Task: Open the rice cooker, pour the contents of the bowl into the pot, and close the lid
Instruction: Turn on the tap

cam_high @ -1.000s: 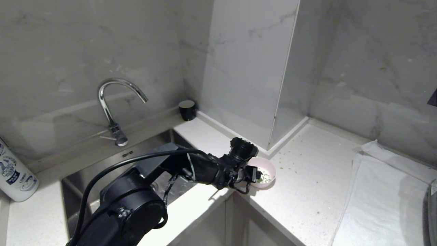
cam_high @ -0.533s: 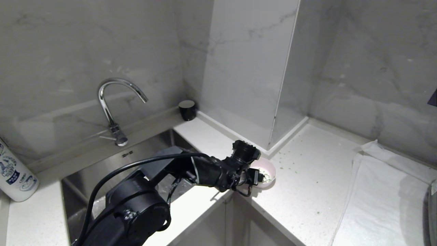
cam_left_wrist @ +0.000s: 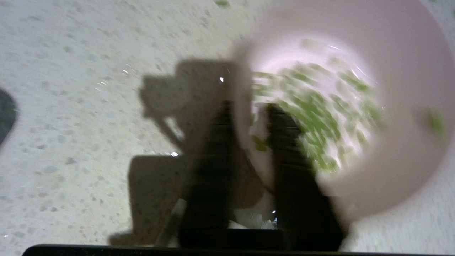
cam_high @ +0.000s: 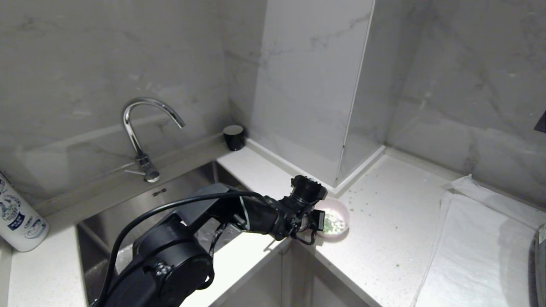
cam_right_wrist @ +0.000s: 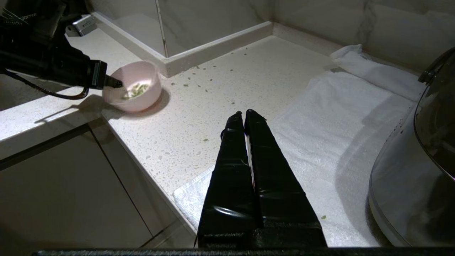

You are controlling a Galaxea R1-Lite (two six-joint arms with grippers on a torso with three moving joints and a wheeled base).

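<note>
**Bowl rim pinched by the left tool at the desk corner**

The left tool [cam_left_wrist: 245,142] is clamped on the near rim of the bowl [cam_high: 337,219], one finger [cam_left_wrist: 288,149] inside among the contents [cam_left_wrist: 316,117], the other outside the wall. The bowl is seen on the desk [cam_high: 384,238], just beside the sink [cam_high: 170,196] and tilted slightly. Green bits are scattered across the desk. The right tool [cam_right_wrist: 244,115] is pressed shut, held above a white towel [cam_right_wrist: 320,128], well apart from the bowl.
</note>
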